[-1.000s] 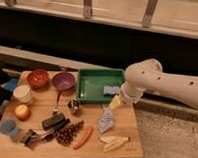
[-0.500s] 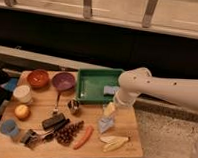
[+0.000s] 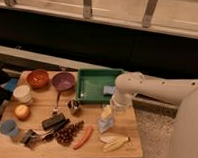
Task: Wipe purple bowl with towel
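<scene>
With the white arm (image 3: 157, 89) reaching in from the right and bending down at the wrist, the gripper (image 3: 107, 116) hangs low over the right part of the wooden table (image 3: 44, 148), just in front of the green tray (image 3: 95, 76). Jaws are spread wide, with nothing visibly clamped. The towel (image 3: 105, 127) lies directly under the gripper as a pale bluish heap on the tabletop. Can't tell whether the fingertips touch it.

The purple bowl (image 3: 63, 81) sits upright at the back of the table, well apart from the gripper, up and to the left in view. It is just beside the tray's left wall, with the red-orange bowl (image 3: 38, 78) on its other side. A small metal cup (image 3: 73, 107) stands between the purple bowl and the gripper. A carrot (image 3: 83, 137) lies near the towel, toward the front edge.
</scene>
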`<state>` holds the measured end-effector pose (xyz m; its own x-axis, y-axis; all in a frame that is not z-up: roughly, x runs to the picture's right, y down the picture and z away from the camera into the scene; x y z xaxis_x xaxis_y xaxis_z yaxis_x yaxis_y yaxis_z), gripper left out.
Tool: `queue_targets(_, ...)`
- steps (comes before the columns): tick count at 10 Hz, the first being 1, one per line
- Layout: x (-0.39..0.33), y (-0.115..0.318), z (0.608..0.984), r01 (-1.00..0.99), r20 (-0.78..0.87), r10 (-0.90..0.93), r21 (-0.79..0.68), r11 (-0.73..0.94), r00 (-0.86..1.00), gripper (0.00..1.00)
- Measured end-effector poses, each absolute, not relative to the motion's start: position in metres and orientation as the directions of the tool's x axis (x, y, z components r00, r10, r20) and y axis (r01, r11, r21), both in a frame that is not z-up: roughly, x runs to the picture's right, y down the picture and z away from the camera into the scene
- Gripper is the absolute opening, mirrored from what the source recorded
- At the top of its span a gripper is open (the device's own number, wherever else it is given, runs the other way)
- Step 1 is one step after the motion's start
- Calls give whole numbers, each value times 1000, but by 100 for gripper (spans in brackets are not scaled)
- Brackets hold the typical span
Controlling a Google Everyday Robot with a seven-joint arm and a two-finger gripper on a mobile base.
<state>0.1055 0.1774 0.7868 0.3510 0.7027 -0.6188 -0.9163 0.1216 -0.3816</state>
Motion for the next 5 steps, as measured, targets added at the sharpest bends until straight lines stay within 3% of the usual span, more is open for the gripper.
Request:
queue_targets(4, 88, 202, 807, -906, -665, 658, -419, 61, 352, 80)
queue_targets(5, 84, 212, 810, -904, -682, 641, -425, 45, 353, 75)
